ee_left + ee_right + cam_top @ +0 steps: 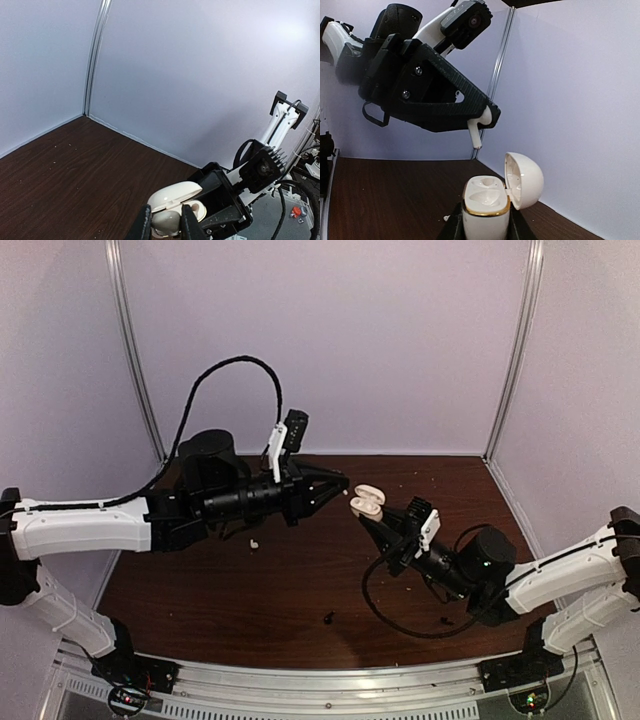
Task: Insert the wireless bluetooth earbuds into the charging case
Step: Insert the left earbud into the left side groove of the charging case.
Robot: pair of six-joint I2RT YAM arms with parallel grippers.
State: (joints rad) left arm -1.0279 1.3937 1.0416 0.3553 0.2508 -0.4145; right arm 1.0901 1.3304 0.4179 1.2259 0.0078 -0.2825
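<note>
**A:** Where is the bud sitting right now?

**B:** I'm pinching a white earbud in the left gripper, with the jaws narrowed right down on its head. In the right wrist view it's hanging just above the middle of the frame. Its stem is pointing down and slightly left.

**A:** And the case?

**B:** The charging case is sitting at the bottom centre of that same view. The right gripper is clamping its lower body. The lid is standing open toward the right of the frame, and the wells are facing up and looking empty from here.

**A:** Which way is the well lying from the stem tip?

**B:** Down and a touch right in the frame. The tip is hovering near the case top, clearly apart from it. The bud's long axis is running close to vertical, and I'm judging that it suits the well. The left arm is the one carrying the bud, so the descent is its job.

**A:** Anything else lying around?

**B:** A loose white bud is lying on the table, left of centre in the top view. There's also a small dark speck at lower centre, too small to identify.
</note>
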